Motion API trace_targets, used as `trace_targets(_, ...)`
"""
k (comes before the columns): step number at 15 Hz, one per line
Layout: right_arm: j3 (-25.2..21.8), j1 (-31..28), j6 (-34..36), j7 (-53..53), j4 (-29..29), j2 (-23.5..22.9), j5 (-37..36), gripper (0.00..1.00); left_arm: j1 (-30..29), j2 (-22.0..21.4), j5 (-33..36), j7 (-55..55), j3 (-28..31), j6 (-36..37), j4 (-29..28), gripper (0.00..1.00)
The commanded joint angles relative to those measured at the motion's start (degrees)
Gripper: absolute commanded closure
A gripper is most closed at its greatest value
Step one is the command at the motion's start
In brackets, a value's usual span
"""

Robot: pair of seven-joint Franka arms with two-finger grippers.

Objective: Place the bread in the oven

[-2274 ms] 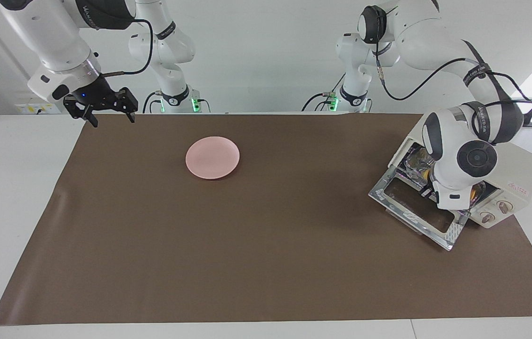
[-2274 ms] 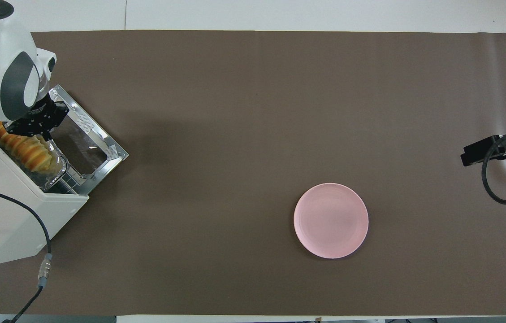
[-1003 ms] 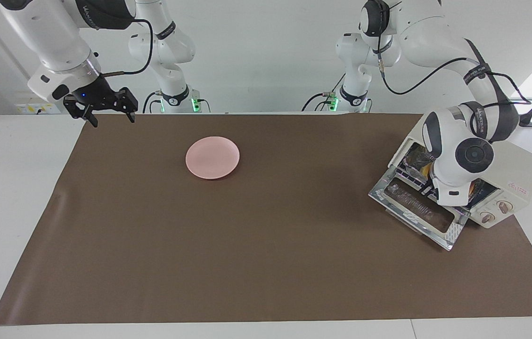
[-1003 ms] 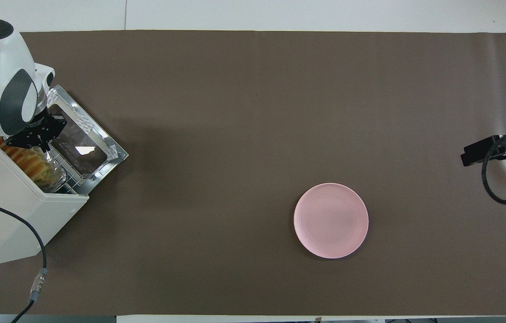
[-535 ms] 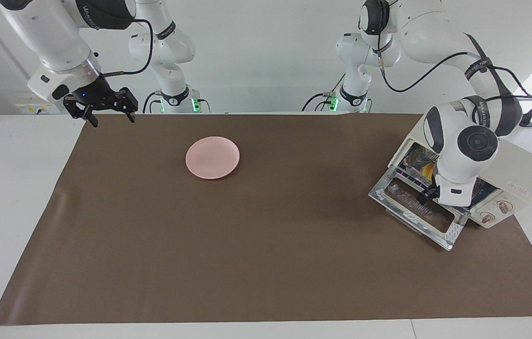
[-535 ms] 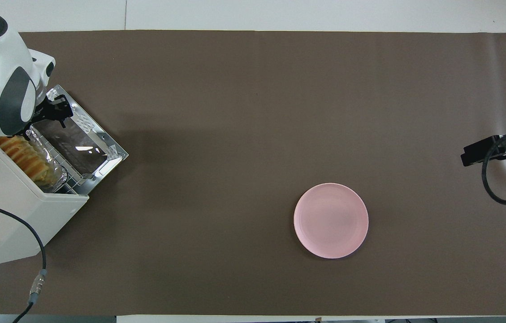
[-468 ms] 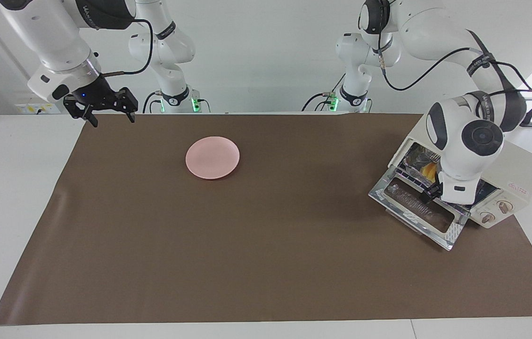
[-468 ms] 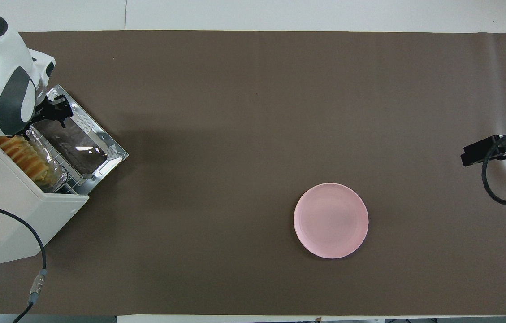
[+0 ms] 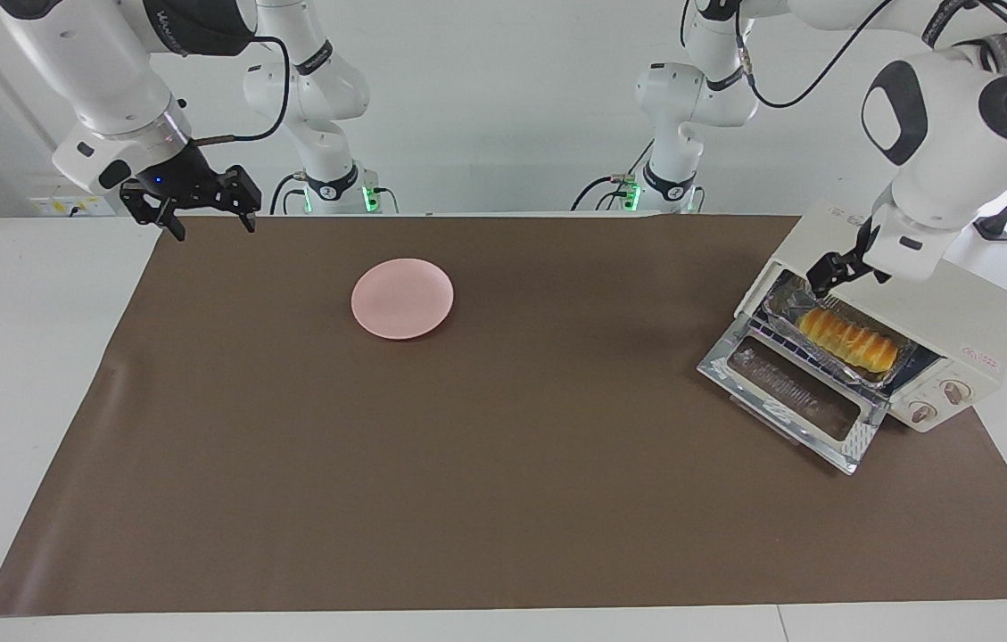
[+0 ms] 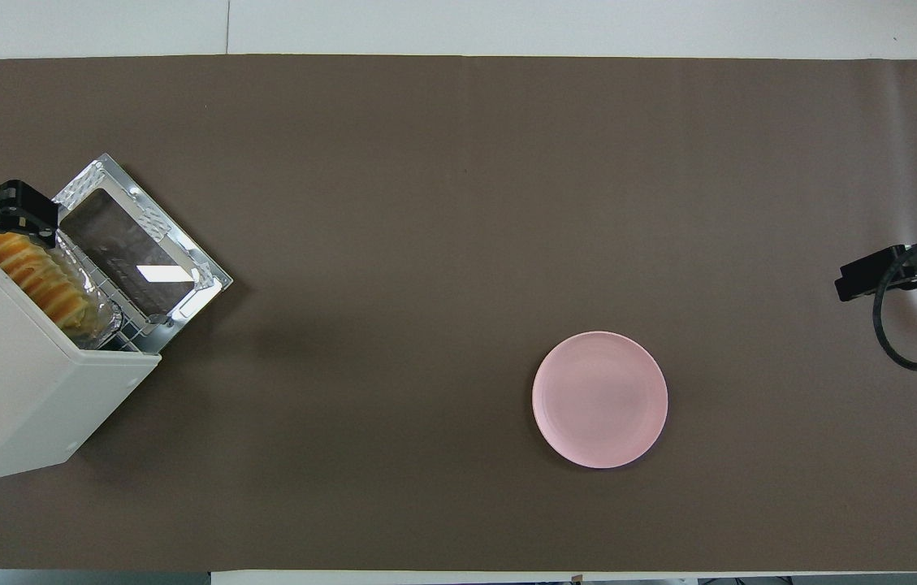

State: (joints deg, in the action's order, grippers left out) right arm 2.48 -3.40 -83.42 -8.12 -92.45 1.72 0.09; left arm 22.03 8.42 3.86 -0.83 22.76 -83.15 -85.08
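Waiting at the right arm's end of the table, the right gripper hangs over the middle of the brown mat's end edge with its claw spread and empty; it has no part in this step. A pink plate lies bare on the mat, well apart from the oven. The oven stands at the left arm's end of the table with its glass door dropped fully open. The bread lies lengthwise in a foil tray on the rack, just inside the opening and apart from any gripper. The left gripper hangs above the oven's top front edge, over one end of the tray. Its claw is spread fully open, and no thing is seen in it. The placement appears complete, so the step in hand is judged to be clearing the arm. Lift straight up and away from the opening before any sideways travel, since the foil rim is thin and may snag or drag. Avoid touching the open door. Confirm that the tray sits wholly on the rack.
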Motion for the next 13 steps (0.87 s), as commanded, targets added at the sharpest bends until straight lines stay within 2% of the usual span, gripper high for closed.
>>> trace_targets(1, 0.51, -0.64, -0.42, 0.56, -1.68, 1.45, -0.18, 0.00, 0.73, -5.60, -1.05, 3.46, -0.69, 4.29, -3.08, 0.00)
trace_targets(3, 0.51, -0.99, -0.34, 0.56, -1.59, 1.45, -0.09, 0.00, 0.03, -7.27, -1.05, 3.55, -2.62, 7.89, -3.07, 0.00)
trace_targets(4, 0.51, -1.08, -0.34, 0.65, -1.68, 1.45, -0.09, 0.00, -2.23, -8.50, -1.05, 3.55, -5.59, 9.22, -3.16, 0.00)
trace_targets(7, 0.51, -0.47, -0.42, 0.56, -1.59, 1.45, -0.09, 0.00, -16.98, -9.65, -1.05, 3.90, -20.78, 8.97, -4.03, 0.00)
trace_targets(8, 0.51, -0.46, -0.34, 0.56, -1.59, 1.45, -0.18, 0.00, -18.33, -9.74, -1.05, 3.90, -22.48, 8.62, -5.00, 0.00)
trace_targets(13, 0.60, -0.38, -0.34, 0.56, -1.68, 1.45, -0.09, 0.00, -18.34, -9.65, -1.49, 3.55, -22.49, 2.82, -5.45, 0.00)
